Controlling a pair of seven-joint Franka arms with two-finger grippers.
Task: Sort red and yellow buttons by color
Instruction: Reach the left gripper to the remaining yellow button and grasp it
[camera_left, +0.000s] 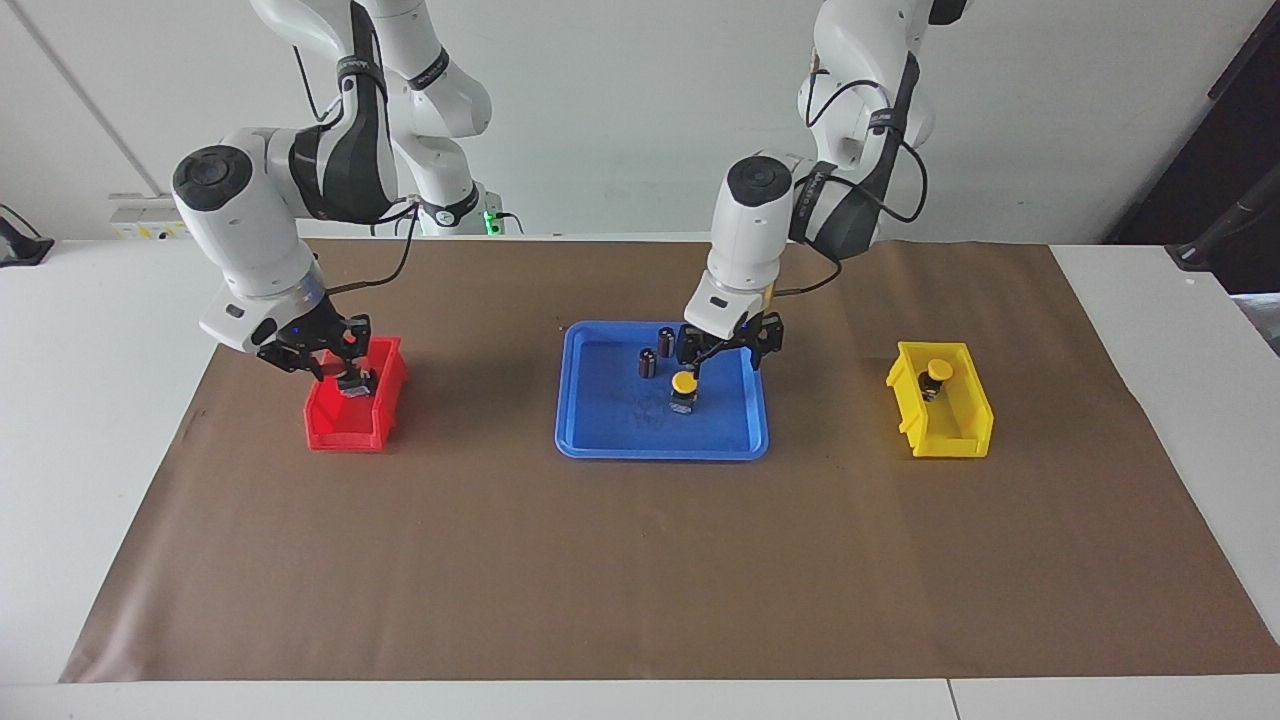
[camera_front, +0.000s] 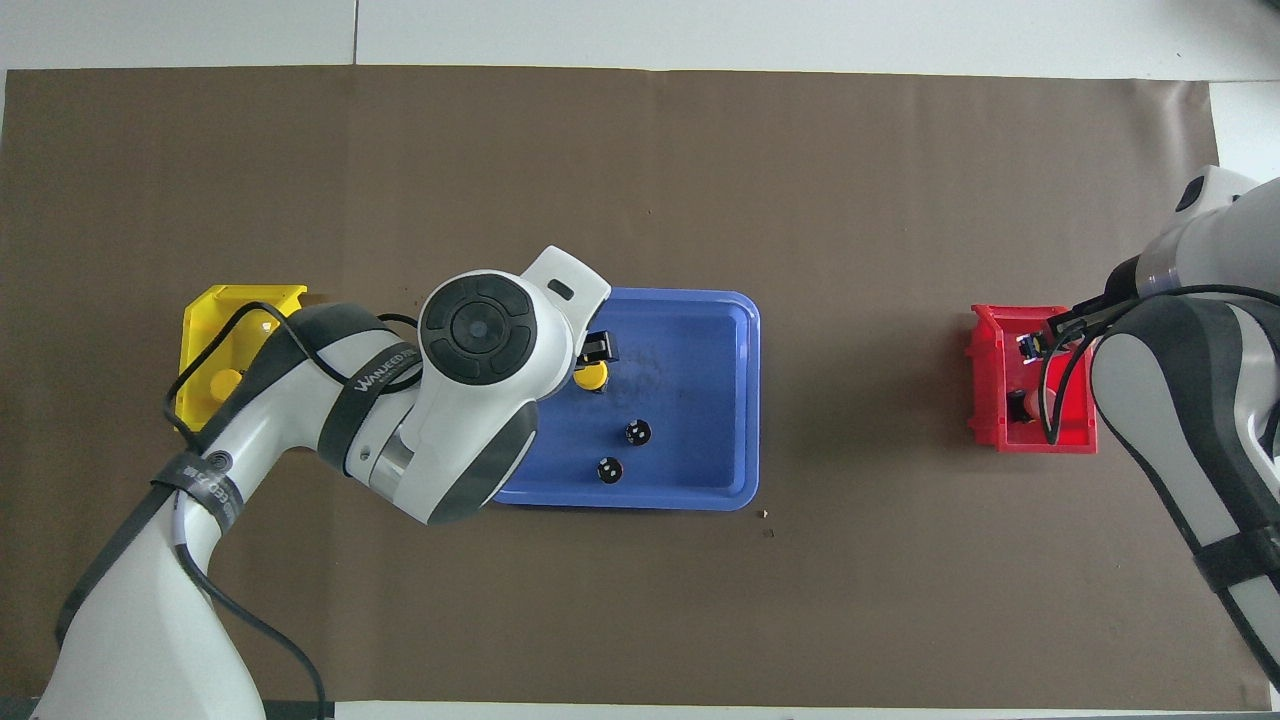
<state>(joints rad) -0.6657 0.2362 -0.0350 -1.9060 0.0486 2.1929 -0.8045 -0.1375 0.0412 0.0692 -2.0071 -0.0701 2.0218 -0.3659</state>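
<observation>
My right gripper (camera_left: 345, 372) hangs over the red bin (camera_left: 330, 428) and is shut on a red button (camera_left: 347, 347), its silver body pointing down into the bin. In the overhead view a second red button (camera_front: 1018, 405) lies in the red bin (camera_front: 1075, 440). My left gripper (camera_left: 727, 355) is open, low over the blue tray (camera_left: 600, 440), just above a yellow button (camera_left: 684, 382) that stands in it, also in the overhead view (camera_front: 590, 376). Another yellow button (camera_left: 938, 370) lies in the yellow bin (camera_left: 955, 440).
Two dark capless cylinders (camera_left: 666, 340) (camera_left: 648, 362) stand in the tray, nearer to the robots than the yellow button. Brown paper (camera_left: 640, 560) covers the table. In the overhead view the left arm partly covers the yellow bin (camera_front: 245, 297).
</observation>
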